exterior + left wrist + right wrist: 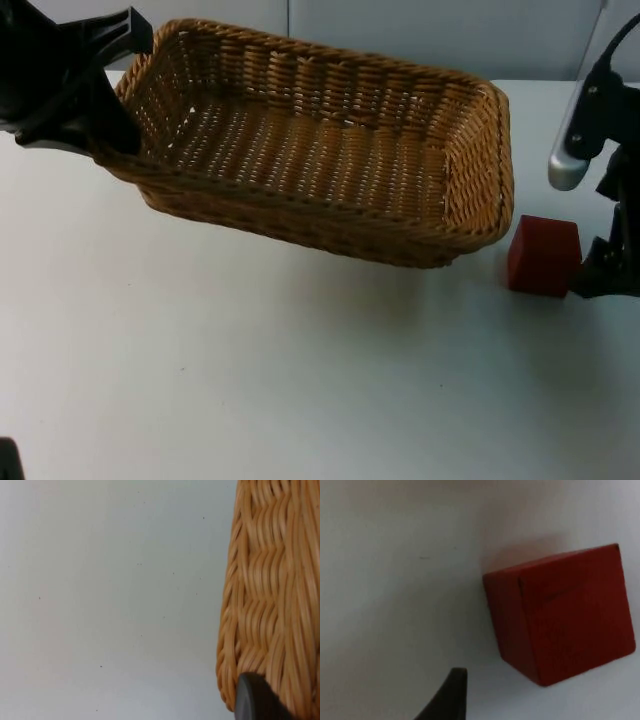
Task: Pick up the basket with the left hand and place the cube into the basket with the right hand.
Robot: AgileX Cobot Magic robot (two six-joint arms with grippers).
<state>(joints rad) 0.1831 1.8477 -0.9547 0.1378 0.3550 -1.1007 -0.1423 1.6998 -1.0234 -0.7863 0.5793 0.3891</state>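
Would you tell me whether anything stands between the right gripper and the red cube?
Nothing visible does: the right gripper is right beside the red cube on bare table. The basket, held by the left gripper, lies on the cube's other side.

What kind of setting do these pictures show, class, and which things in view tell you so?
Most likely a robot test bench or lab: a bare white table ending at a grey partition wall, with the left gripper holding a wicker basket lifted at one end, and the right gripper beside a red cube.

Cube (543,256) sits just right of basket (320,140).
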